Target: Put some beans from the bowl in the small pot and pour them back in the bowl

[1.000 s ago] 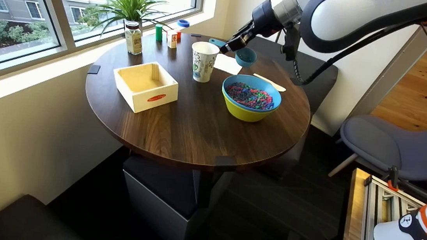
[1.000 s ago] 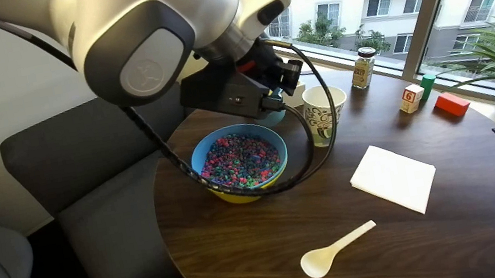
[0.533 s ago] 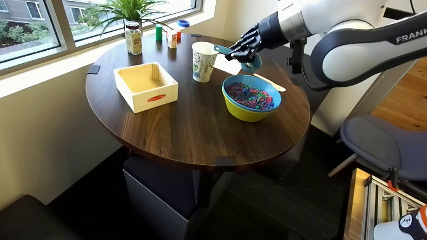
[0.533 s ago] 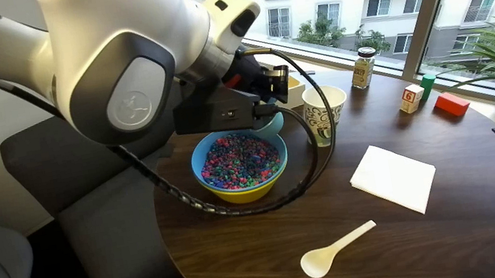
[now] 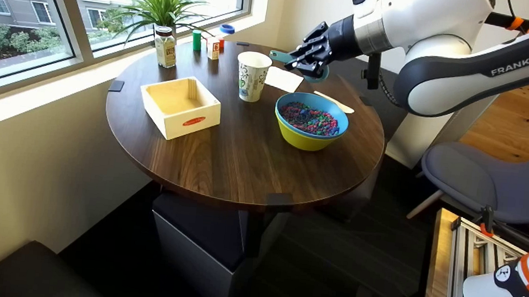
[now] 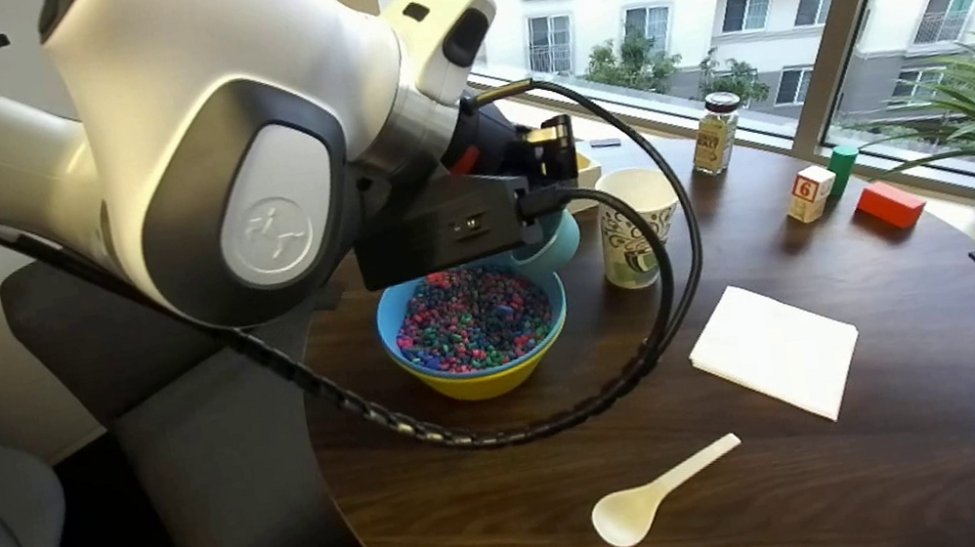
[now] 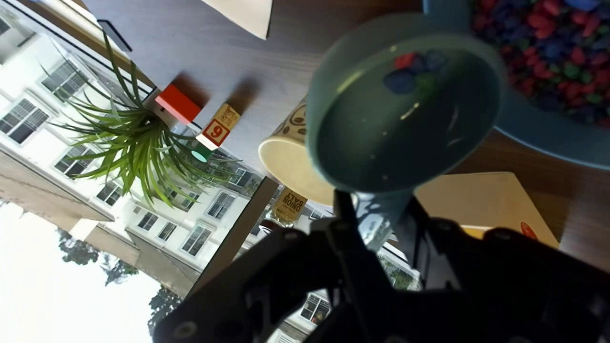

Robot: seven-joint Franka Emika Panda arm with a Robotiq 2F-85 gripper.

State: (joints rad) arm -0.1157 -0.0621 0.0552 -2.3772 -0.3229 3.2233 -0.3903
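Black gripper (image 7: 379, 220) nearly closed, narrow gap, clamped on the handle (image 5: 280, 57) of the small pot (image 7: 381, 143). Dark fingers (image 7: 345, 209) press in from either side; in an exterior view the handle's end sticks out past them. Small pot is in the air near the bowl (image 5: 304, 142); can't tell if it's over the rim or just beside it. Tilt hard to judge too.

Materials: small pot round, teal, smooth, glossy inside, a few beans (image 7: 414, 75) in it, red, blue and green. Main heap of beans is in the bowl, tiny irregular bits, pinkish red, blue, green, dark. Bowl round, yellow-green outside, bright blue inside, on the dark wood-grain table (image 5: 238, 165). Cup (image 5: 251, 82) white with swirly print, upright, near the bowl. Tray (image 5: 194, 124) pale wood, square, open top, red oval label. Spoon (image 6: 625, 516) cream, smooth, lying by a folded white sheet (image 6: 776, 354).

Pose: in an exterior view the arm (image 5: 437, 95) comes in from upper right, wrist angled down and left, gripper pointing the same way. Black cable (image 6: 500, 439) hangs in a loop below the wrist.
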